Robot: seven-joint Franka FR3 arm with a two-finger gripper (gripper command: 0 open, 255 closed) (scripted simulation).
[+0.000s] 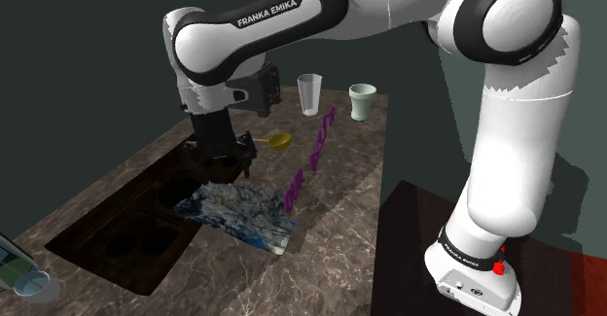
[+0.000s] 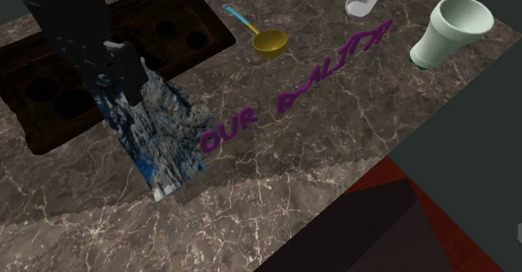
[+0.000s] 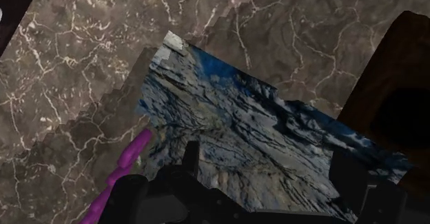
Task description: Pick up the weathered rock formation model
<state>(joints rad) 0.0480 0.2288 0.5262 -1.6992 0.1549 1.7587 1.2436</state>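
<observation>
Rock formation model (image 3: 262,129): jagged blue-grey slab flat on desk (image 1: 340,202), edge at dark recess (image 1: 126,236), purple lettering (image 1: 309,158) just beside | handling: probably rigid, rough, fairly heavy; grip across the ridged middle | end effector (image 3: 267,162): fingers spread wide above slab, nothing held.

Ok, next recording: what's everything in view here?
Rock formation model: one, blue, grey and white, at the recess's edge.
Lettering: one string, purple, on the counter beside the model.
Scoop: one, yellow bowl, blue handle, on the counter.
Tumbler: one, clear, counter's far end.
Cup: one, pale green, near the tumbler.
Unclear object: one, bluish, shoulder view's lower left corner.
Counter: one, brown veined marble.
Recess: one, dark, round holes.
Stand: one, dark.
Arm: one, white.
Gripper: one, black, open over the model.
</observation>
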